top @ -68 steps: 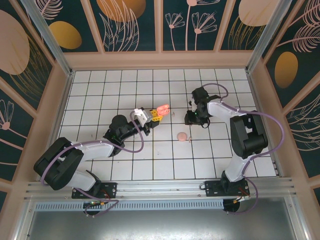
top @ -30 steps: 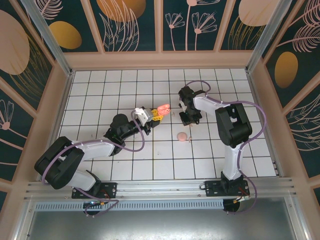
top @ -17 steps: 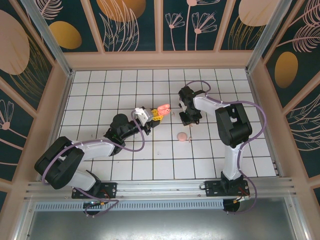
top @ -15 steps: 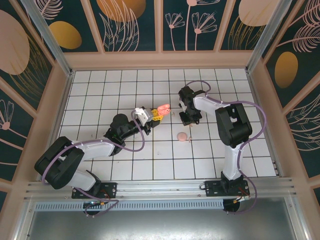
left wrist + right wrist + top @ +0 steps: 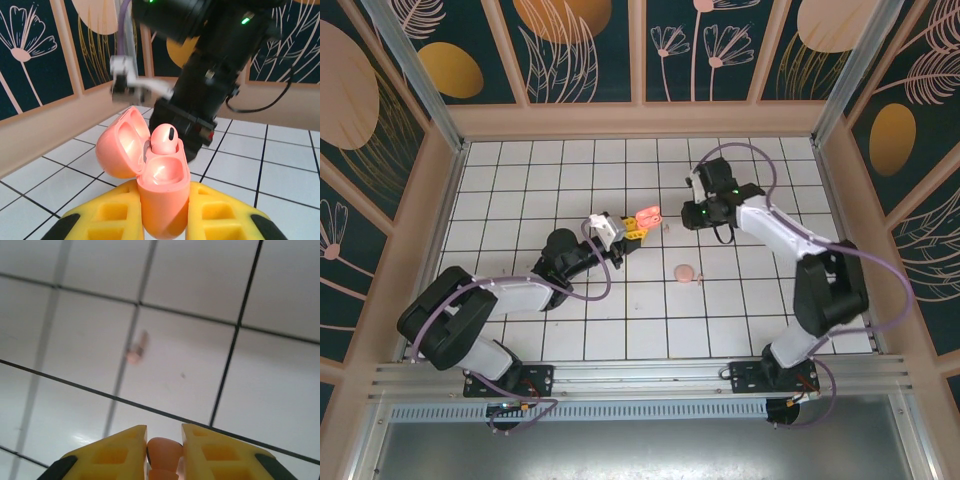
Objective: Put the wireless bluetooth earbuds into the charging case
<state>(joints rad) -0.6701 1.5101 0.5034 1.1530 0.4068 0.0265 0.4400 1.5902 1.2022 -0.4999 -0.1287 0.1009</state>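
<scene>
Left of the charging case point(image 5: 162, 200), the left gripper point(image 5: 626, 229) is clamping the case's lower half between its yellow fingers point(image 5: 105, 215). The case is standing upright with its lid hinged open and a seated earbud point(image 5: 162, 140) resting in one well. The risk on this side is the narrow grip. If the case is twisting or sliding under a downward push, the free well is tilting off line and the seated earbud may be jolting loose.

Just right of the case, the right gripper point(image 5: 164, 440) is pinching a small pink piece, probably a second earbud point(image 5: 162, 456), though only its rounded end is showing. Held like that, it may be arriving turned the wrong way and jamming at the well's rim, or dropping as the jaws are letting go. A loose earbud point(image 5: 136, 352) is lying on the tiled floor point(image 5: 770, 290) right of the case, where a descending finger could be flicking it away.

The left arm is holding the case well above the tiles, its wrist roughly level. The right arm is reaching in from the right of the case, its elbow raised and its wrist bent downward. Its gripper is hovering near the case without touching it.
</scene>
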